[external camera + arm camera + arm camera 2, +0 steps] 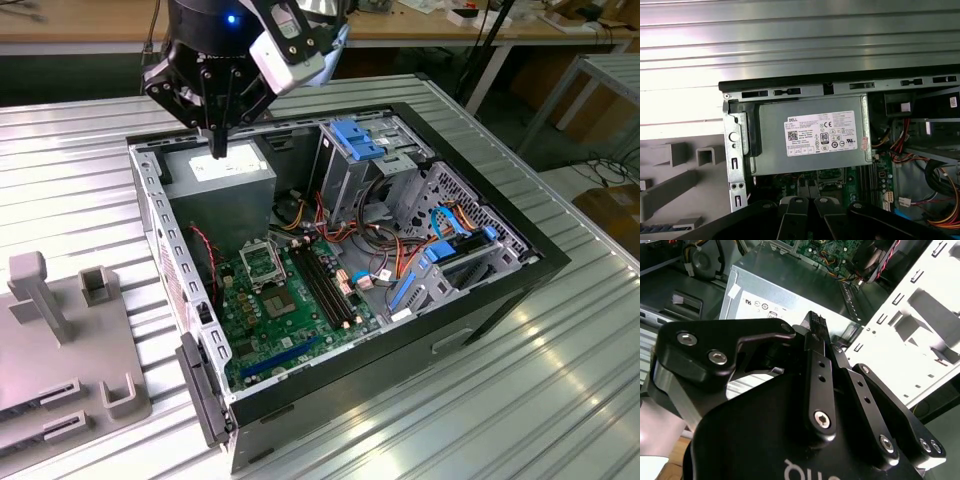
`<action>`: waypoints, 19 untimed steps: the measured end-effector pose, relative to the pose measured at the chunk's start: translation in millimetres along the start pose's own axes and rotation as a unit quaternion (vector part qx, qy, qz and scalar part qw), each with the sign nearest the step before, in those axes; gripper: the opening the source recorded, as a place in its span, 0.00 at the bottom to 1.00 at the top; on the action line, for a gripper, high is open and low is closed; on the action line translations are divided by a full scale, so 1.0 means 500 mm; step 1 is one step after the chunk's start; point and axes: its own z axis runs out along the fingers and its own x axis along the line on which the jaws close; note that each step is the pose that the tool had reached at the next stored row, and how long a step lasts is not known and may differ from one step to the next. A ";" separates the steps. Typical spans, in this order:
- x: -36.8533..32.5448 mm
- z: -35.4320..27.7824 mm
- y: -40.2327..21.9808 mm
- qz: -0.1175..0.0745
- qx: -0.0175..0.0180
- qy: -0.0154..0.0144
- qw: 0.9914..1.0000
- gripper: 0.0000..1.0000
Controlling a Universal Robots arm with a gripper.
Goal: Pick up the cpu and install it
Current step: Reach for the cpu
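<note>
Closed pincer point(815, 326) above power-supply box point(790, 282)

I work in what looks like a robotics or electronics lab, half workshop. Under me is a ribbed metal table point(560, 390), and on it an open desktop computer case point(545, 262) lies on its side, its green board point(265, 320) and wiring point(395, 252) laid bare. Near the case sits a grey plastic fixture point(60, 350) with posts and slots. Behind run long wooden workbenches point(80, 25), with a metal-framed table point(610, 70), loose cables point(600, 165) on the floor and a cardboard box point(615, 215).
</note>
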 end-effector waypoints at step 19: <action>0.011 0.000 -0.001 0.000 -0.001 0.001 1.000 0.11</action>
